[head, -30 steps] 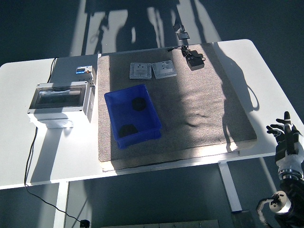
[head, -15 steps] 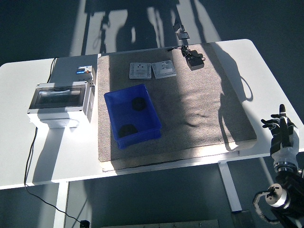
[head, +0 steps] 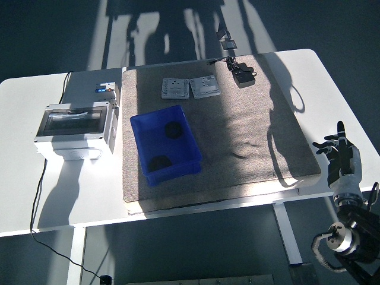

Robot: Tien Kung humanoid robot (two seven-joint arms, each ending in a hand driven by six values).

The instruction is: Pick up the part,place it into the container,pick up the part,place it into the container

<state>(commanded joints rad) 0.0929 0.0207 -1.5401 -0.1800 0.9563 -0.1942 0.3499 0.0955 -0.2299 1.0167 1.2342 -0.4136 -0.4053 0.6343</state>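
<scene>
White table (head: pixel 24 196) carries a coarse grey felt mat (head: pixel 249 130). Rectangular blue plastic container (head: pixel 144 160), centre-left, holds two dark round parts (head: pixel 173 129). Right hand (head: pixel 340 159), lower right of frame, upright off the table edge, fingers spread, empty.

This looks like a lab or test workshop. A plain white table (head: pixel 332 77) stands on a dark floor, covered by a grey felt mat (head: pixel 249 119). At the left sits an electrical enclosure box (head: pixel 74 127) with a clear lid and a trailing cable (head: pixel 38 202). At the far side lie two wall switch plates (head: pixel 190 88) and a black power adapter (head: pixel 244 75). A blue plastic bin (head: pixel 167 144) rests on the mat.
</scene>
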